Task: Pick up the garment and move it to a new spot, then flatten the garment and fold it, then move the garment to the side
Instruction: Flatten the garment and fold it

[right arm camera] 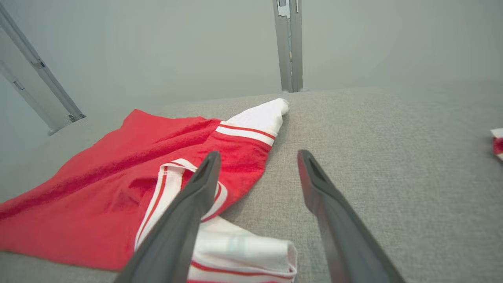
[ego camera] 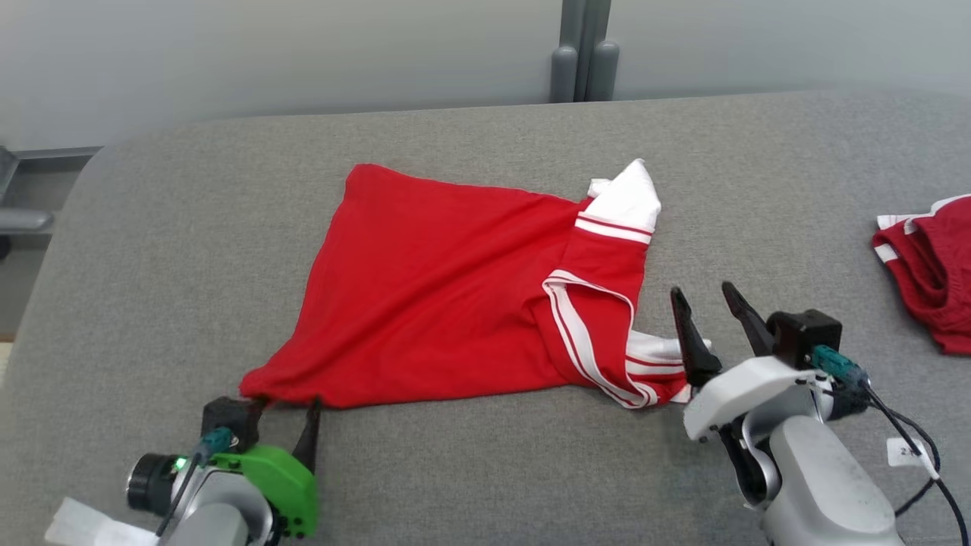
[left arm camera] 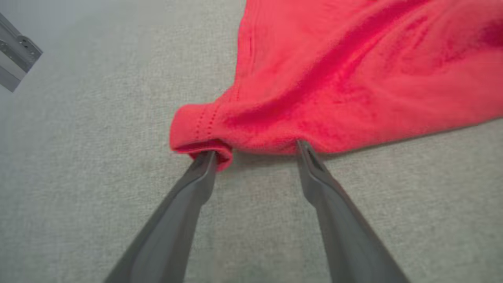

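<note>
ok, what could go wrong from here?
1. The left gripper is open, but one fingertip looks tucked under the hem corner of the garment; retracting may drag it out of place.
2. The white sleeve lies bunched by the right gripper; folding now could trap wrinkles.

Table top (ego camera: 485, 478): grey woven fabric, rounded corner at 10 o'clock.
Spare cloth (ego camera: 929, 265): red-and-white, crumpled, at 3 o'clock edge.
Post (ego camera: 584, 45): grey, 12 o'clock.
</note>
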{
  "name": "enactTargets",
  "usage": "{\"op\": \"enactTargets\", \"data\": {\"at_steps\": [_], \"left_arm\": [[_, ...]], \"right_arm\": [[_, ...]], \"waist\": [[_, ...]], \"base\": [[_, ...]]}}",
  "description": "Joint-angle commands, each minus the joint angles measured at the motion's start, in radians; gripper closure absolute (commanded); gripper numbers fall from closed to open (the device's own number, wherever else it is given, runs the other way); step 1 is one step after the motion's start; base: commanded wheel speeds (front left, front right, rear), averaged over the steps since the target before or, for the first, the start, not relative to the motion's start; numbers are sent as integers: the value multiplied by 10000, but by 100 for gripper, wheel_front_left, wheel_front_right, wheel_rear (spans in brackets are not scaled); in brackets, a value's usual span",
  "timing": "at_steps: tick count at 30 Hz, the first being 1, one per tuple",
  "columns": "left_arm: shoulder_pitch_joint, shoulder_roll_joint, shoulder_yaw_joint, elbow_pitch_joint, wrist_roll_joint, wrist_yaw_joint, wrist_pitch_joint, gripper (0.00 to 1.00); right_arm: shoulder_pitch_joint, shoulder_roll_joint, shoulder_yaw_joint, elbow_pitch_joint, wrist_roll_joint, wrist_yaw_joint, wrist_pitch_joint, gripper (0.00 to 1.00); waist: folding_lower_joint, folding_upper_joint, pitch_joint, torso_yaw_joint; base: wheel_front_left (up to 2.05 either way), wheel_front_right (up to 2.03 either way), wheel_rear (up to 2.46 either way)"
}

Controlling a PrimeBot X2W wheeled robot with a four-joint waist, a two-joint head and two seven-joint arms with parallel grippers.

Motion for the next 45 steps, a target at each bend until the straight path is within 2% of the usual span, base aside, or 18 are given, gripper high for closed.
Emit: {"op": "enactTargets", "data": {"at_steps": [1,4,11,22,23,25,26,31,34,44,45], "left_arm": [[-89,-140,80,-241,181,46,-58,0],[4,-433,373,-915,569,100,-57,0],[134,-1204,765,-1481,1280,-242,-58,0],[425,-1534,1697,-1849,1983,-430,-60,0],[453,-1564,1761,-1871,2034,-454,-60,0],[480,-1614,1896,-1907,2142,-499,-60,0],[494,-1642,1955,-1920,2198,-528,-60,0],[553,-1777,2258,-1968,2423,-653,-61,0],[616,-1809,2447,-1998,2537,-698,-61,0],[316,-1897,2631,-2041,2943,-842,-61,0],[277,-1922,2596,-2019,2974,-848,-61,0]], "right_arm": [[-327,-104,137,63,-47,-2,-29,0],[-1012,-236,809,565,-227,-2,-12,0],[-2298,-546,1554,2433,-739,-2,546,0],[-2885,-726,1740,4200,-1282,-2,623,0],[-2957,-744,1719,4295,-1361,-3,578,11],[-3066,-747,1648,4519,-1474,-3,525,75],[-3149,-772,1576,4573,-1557,-3,460,100],[-3517,-838,805,4477,-1562,-3,106,100],[-3726,-1117,195,4321,-1635,-3,14,100],[-4433,-2879,-2370,4671,-2739,-3,-27,100],[-4476,-3060,-2656,4806,-2918,-5,-28,75]], "waist": [[0,0,321,512],[0,0,526,970],[0,0,881,1879],[0,0,1006,2244],[0,0,1020,2266],[0,0,1048,2304],[0,0,1060,2324],[0,0,1103,2392],[0,0,1129,2381],[0,0,1487,2456],[0,0,1512,2485]], "base": [[0,0,0],[0,0,0],[0,0,0],[0,0,0],[0,0,0],[0,0,0],[0,0,0],[0,0,0],[0,0,0],[0,0,0],[0,0,0]]}}
